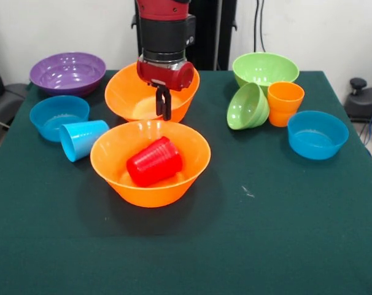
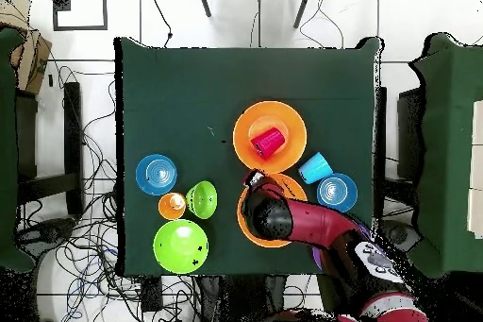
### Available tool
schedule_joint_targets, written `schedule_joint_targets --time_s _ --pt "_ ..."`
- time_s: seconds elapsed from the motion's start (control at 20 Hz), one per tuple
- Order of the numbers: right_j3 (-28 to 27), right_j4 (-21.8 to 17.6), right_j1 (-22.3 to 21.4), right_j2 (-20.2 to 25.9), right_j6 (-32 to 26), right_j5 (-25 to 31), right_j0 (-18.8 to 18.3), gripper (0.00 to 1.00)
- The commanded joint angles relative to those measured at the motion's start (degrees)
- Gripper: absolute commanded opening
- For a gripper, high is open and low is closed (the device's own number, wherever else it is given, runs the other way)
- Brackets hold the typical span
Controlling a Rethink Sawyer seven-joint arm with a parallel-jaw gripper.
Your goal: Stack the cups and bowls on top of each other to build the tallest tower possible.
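I see green cloth desk (image 1: 284, 246). Big glossy orange plastic bowl (image 1: 115, 161) near me holds red plastic cup (image 1: 154, 161), tipped on side. No tower yet. My fingers (image 1: 164, 103) clenched on far orange bowl's near rim. Next: I stay shut, move far bowl toward near one.

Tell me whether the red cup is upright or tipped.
Tipped. The red cup lies on its side inside the near orange bowl, its mouth pointing toward the bowl's right wall.

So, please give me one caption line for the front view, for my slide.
Sawyer gripper is shut on the rim of the farther of two large orange bowls; a red cup lies on its side in the nearer one.
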Motion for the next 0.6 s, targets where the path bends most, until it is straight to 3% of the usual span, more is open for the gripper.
schedule_joint_targets --time_s 0.05,0.6 --pt "-12.1 -3.0 5.6 7.2 -3.4 5.4 1.5 0.00" --pt "-13.1 -5.2 4.9 9.4 -4.8 8.9 -1.0 0.00"
